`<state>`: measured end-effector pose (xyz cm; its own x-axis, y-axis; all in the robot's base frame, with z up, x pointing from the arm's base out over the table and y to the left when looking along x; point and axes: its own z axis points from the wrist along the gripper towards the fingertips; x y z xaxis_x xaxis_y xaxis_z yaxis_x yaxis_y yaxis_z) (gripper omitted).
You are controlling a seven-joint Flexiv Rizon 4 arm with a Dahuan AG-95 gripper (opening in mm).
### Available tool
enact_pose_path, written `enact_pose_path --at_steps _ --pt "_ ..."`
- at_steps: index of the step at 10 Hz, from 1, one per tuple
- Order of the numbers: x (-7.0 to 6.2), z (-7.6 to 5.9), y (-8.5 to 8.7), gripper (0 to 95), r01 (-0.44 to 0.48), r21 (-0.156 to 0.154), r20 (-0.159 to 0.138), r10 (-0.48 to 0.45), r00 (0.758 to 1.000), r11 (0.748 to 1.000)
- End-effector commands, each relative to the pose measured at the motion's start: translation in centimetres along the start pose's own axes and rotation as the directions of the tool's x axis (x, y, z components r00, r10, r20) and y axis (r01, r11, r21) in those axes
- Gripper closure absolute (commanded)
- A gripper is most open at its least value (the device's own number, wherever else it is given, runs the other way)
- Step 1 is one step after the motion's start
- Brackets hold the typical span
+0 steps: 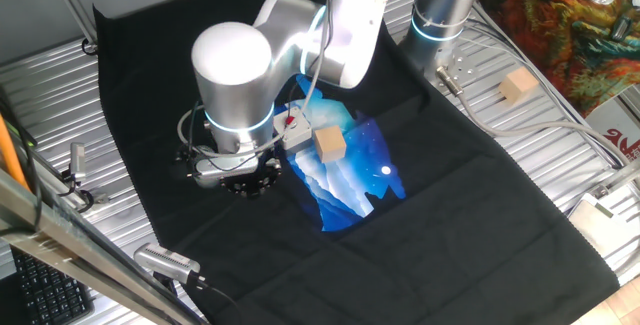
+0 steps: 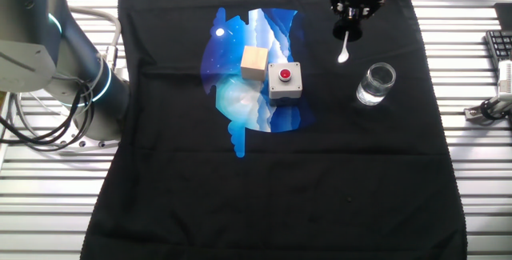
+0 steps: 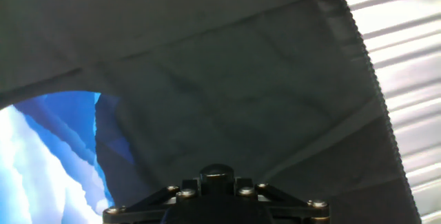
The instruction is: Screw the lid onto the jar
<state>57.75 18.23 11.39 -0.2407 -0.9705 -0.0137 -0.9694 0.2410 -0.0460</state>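
In the other fixed view, my gripper [image 2: 350,22] hangs over the far right part of the black cloth, shut on a small white spoon. The spoon is thin, and its rounded tip points down toward the cloth. The jar [image 2: 376,83], short clear glass, stands upright on the cloth just right of and nearer than the spoon, apart from it. In one fixed view, the arm's wrist hides the jar. The hand view shows only the hand's black body [image 3: 217,200] over cloth, with no fingers visible.
A tan wooden cube [image 2: 254,62] and a grey box with a red button [image 2: 285,81] sit on the blue print [image 2: 240,100], left of the jar. Another wooden cube [image 1: 518,85] lies on the metal table beyond the cloth. The cloth's edge [image 3: 358,38] is close by.
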Motion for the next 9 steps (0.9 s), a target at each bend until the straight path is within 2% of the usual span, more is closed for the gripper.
enact_pose_path --at_steps 1,2,3,5,9 --pt "-0.6 0.4 -0.8 95.0 0.020 0.003 -0.005 -0.020 1.000 1.000" --pt "-0.8 0.6 -1.5 95.0 0.048 -0.004 0.004 -0.048 0.999 0.999" --pt "-1.2 0.5 -2.1 95.0 0.075 -0.010 -0.001 -0.075 0.997 0.997" --pt "-1.9 0.2 -2.8 95.0 0.094 -0.015 -0.009 -0.094 0.996 0.995" --pt "-2.3 0.5 -4.0 95.0 0.101 -0.022 0.006 -0.101 0.995 0.995"
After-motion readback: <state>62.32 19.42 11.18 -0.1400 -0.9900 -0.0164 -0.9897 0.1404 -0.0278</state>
